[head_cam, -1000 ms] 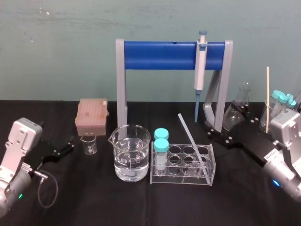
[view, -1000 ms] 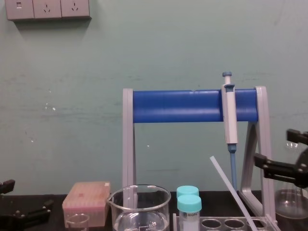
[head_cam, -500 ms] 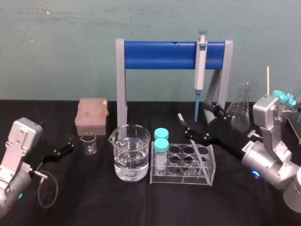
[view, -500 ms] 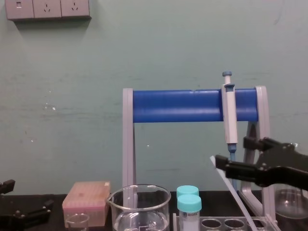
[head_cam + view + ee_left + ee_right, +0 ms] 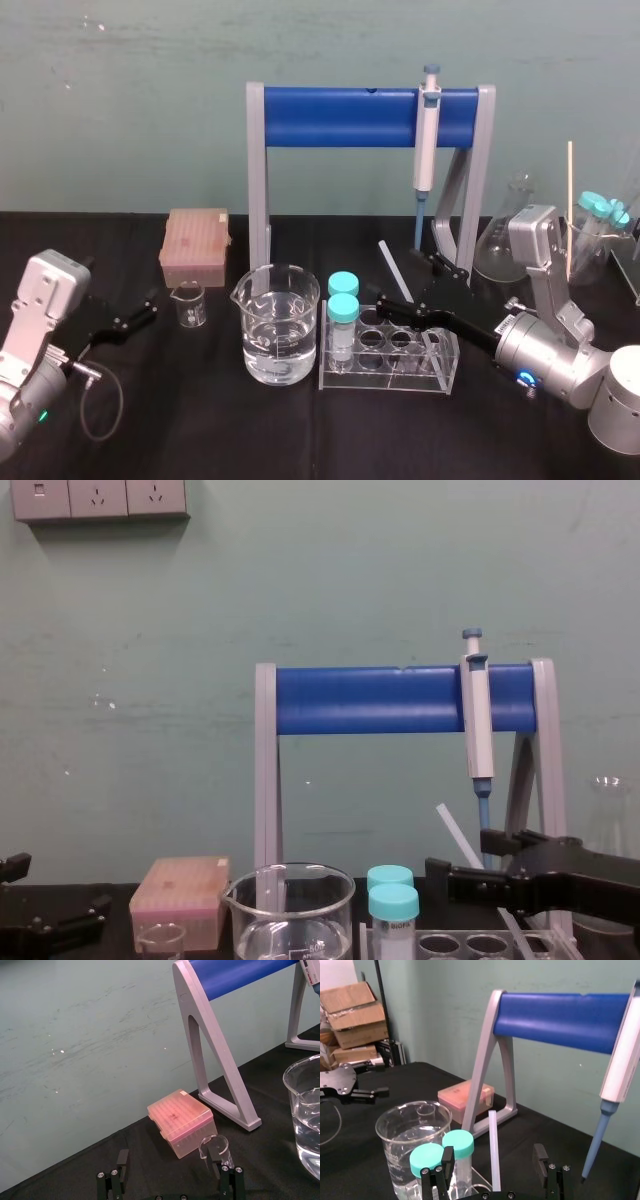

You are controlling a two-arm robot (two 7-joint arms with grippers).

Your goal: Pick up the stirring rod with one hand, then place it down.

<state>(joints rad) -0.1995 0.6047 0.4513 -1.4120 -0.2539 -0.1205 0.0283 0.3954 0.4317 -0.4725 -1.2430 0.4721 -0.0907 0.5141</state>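
1. The stirring rod (image 5: 388, 258) stands tilted in the clear test-tube rack (image 5: 446, 366); its upper end leans toward the pipette stand (image 5: 257, 170).
2. The right gripper (image 5: 390, 273) sits at the rod's upper part; its fingers (image 5: 542, 1161) are spread, one on each side, clear of the rod.
3. Two teal-capped tubes (image 5: 343, 300) stand in the rack's left end; a water beaker (image 5: 277, 325) is just beside it.
4. The left gripper (image 5: 140, 308) rests at the table's left, fingers apart, near a small empty beaker (image 5: 188, 303).

Head looks down; chest low, level; wrists close; all share pipette stand (image 5: 340, 117).
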